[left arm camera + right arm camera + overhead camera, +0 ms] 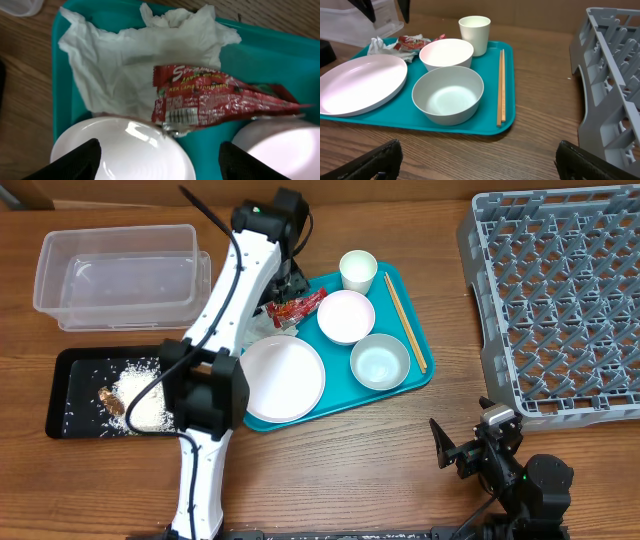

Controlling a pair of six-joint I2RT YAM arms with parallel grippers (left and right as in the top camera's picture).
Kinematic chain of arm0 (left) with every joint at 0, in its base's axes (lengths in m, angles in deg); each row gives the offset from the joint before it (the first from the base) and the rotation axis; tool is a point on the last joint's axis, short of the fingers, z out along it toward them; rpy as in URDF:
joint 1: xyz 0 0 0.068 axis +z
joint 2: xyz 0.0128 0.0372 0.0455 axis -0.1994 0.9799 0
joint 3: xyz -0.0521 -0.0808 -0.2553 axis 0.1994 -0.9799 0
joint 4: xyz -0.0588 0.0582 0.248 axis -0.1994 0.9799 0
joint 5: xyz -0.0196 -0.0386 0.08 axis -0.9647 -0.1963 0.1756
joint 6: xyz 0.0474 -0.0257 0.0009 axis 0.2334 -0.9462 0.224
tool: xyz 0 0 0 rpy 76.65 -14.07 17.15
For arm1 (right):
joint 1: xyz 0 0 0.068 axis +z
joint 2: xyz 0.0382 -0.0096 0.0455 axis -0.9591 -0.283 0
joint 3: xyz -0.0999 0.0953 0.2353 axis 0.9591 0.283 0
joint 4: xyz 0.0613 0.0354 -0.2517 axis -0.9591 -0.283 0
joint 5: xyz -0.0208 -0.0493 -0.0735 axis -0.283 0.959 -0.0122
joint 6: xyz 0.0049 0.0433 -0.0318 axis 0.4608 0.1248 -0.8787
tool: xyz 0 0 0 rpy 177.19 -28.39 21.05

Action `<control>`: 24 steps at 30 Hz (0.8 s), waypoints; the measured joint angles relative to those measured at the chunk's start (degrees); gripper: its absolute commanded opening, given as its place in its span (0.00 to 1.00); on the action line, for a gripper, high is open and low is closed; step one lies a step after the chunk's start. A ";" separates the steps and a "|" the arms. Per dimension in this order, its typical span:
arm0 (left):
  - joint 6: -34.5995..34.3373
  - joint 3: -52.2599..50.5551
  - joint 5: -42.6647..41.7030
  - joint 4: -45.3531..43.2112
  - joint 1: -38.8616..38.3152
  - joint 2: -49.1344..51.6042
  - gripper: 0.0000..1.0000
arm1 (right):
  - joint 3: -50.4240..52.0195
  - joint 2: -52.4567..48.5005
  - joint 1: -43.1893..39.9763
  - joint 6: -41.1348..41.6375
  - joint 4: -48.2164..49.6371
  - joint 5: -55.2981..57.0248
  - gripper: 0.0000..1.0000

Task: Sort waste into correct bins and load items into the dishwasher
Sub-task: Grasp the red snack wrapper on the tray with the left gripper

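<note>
Wood tabletop, overhead: teal tray [338, 398] centre; red wrapper [297, 307] at its upper-left end, directly beneath my left gripper [286, 292]. Left wrist: jaws apart, empty; wrapper mid-frame, overlapping tissue [115, 70] and plate [125, 150] rim. Hazard, I judge: closing could pinch tissue too, mixing waste. Right wrist: right gripper [480, 162] spread, empty, lower frame edge.

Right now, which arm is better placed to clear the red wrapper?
Left. The left tool, open, hovers directly over the red wrapper and tissue on the teal tray; the right tool sits open near the dish rack, farther away.
</note>
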 measured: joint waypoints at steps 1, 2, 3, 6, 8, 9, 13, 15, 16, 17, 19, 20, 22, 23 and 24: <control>-0.02 0.00 0.02 -0.31 0.04 0.66 0.77 | 0.00 0.00 0.00 -0.02 -0.02 0.00 1.00; -0.07 0.00 0.00 -0.48 0.17 1.33 0.77 | 0.00 0.00 0.00 0.00 -0.02 0.02 1.00; -0.17 0.00 -0.02 -0.52 0.33 1.88 0.77 | 0.00 0.00 0.00 -0.02 -0.02 -0.02 1.00; -0.22 0.00 0.00 -0.57 0.90 3.45 0.76 | 0.00 0.00 0.00 -0.02 -0.02 0.00 1.00; -0.57 0.00 -0.02 -0.52 1.33 4.90 0.58 | 0.00 0.00 0.00 0.00 -0.02 0.00 1.00; -0.63 0.00 -0.20 -0.48 1.51 5.57 0.52 | 0.00 0.00 0.00 0.02 0.00 0.00 1.00; -0.42 -0.02 -1.05 -0.90 1.88 8.04 0.52 | 0.00 0.00 0.00 0.02 -0.04 0.02 1.00; -0.39 -0.02 -1.84 -1.95 1.86 8.55 0.52 | 0.00 0.00 0.00 -0.02 -0.02 0.00 1.00; -0.37 -0.02 -2.38 -2.47 1.86 8.63 0.53 | 0.00 0.00 0.00 0.00 0.00 0.00 1.00; -0.35 0.00 -2.80 -2.80 1.86 8.63 0.53 | 0.00 0.00 0.00 0.00 0.00 -0.02 1.00; -0.33 -0.02 -3.65 -3.06 1.86 8.63 0.53 | 0.00 0.00 0.00 0.00 -0.02 -0.02 1.00; -0.35 0.00 -3.91 -3.13 1.86 8.63 0.53 | 0.00 0.00 0.00 -0.02 0.00 0.00 1.00; -0.33 0.00 -4.37 -3.10 1.86 8.63 0.53 | 0.00 0.00 0.00 -0.02 0.00 0.00 1.00; -0.33 0.00 -4.52 -3.10 1.86 8.63 0.52 | 0.00 0.00 0.00 -0.02 -0.02 0.02 1.00; -0.31 0.00 -4.57 -3.10 1.86 8.63 0.50 | 0.00 0.00 0.00 -0.02 -0.02 0.00 1.00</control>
